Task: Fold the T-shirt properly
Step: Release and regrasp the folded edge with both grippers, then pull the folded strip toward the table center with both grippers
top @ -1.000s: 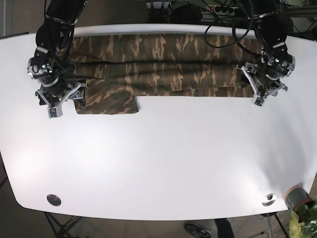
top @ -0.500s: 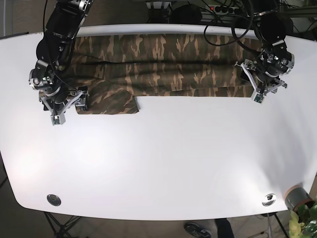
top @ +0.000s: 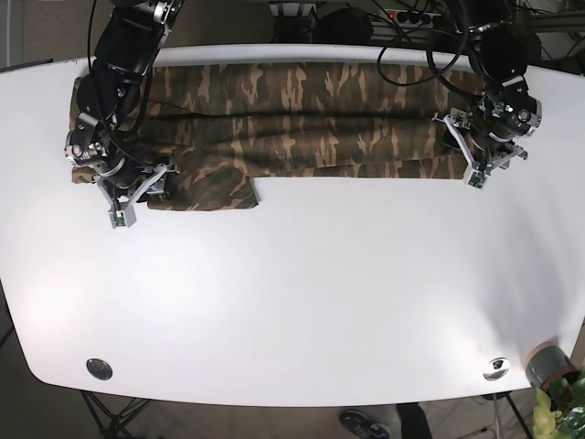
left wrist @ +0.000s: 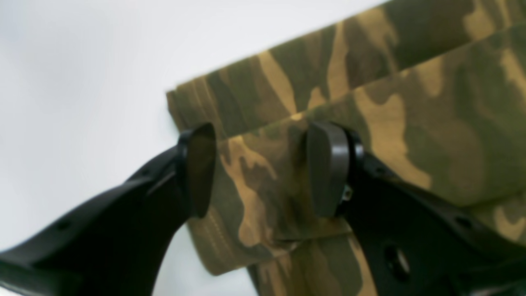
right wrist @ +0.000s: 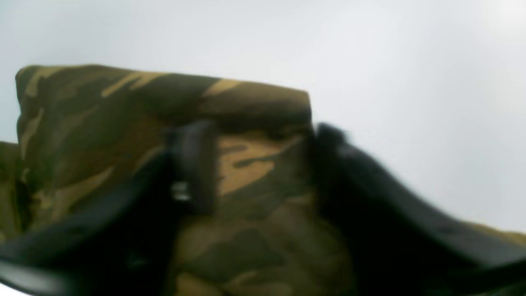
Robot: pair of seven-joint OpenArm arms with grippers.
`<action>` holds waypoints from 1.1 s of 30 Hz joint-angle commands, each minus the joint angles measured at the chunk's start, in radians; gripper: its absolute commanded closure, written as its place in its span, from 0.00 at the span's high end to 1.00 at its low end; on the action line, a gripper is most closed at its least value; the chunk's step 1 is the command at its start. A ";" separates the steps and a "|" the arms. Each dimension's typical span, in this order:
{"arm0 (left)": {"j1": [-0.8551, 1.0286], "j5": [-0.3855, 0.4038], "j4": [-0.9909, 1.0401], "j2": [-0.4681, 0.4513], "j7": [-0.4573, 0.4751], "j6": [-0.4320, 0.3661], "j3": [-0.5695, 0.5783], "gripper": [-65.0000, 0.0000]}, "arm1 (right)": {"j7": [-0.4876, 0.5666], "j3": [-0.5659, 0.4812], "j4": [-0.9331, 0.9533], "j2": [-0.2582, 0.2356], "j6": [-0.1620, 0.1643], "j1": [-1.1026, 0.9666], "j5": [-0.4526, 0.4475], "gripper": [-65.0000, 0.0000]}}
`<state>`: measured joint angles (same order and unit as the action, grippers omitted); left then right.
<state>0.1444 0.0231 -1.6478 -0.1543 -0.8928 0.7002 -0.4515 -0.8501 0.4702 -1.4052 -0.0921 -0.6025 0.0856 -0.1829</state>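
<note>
Right now your left gripper [left wrist: 263, 168] and right gripper [right wrist: 263, 164] both sit spread apart, straddling folded corners of the camouflage T-shirt [top: 302, 119] on the white table [top: 292, 302].

No writing, label, brand, number or sign can be read in any of the views. The shirt [top: 302, 119] bears only a camouflage pattern, and the table [top: 292, 302] is plain white. Neither close-up wrist view shows any lettering on the cloth or the black fingers [left wrist: 328, 168].
</note>
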 commanded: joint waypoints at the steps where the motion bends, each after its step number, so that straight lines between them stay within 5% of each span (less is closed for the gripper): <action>1: -0.019 0.007 0.021 -0.012 0.027 -0.002 -0.003 0.49 | 0.009 0.000 -0.015 0.013 -0.003 0.015 -0.011 0.25; 4: -0.021 0.005 0.059 -0.012 0.068 -0.002 -0.003 0.49 | 0.009 0.000 -0.015 0.013 -0.003 0.016 -0.010 0.02; 10: -0.021 0.005 0.103 -0.011 0.091 -0.002 -0.002 0.49 | 0.007 0.000 -0.055 0.016 -0.003 0.013 -0.011 0.03; 23: -0.024 0.005 0.103 -0.014 0.091 -0.002 -0.002 0.49 | -0.065 0.011 -0.461 0.050 0.006 -0.174 -0.062 0.03; 33: -0.024 0.002 0.105 -0.017 0.091 -0.002 -0.002 0.49 | -0.110 0.173 -0.612 0.140 0.000 -0.310 -0.074 0.03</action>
<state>0.1188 0.0563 -1.5421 -0.1646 -0.7696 0.6971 -0.4557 -0.9581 0.6182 -1.9919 0.0509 -0.5949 -0.2230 -0.2447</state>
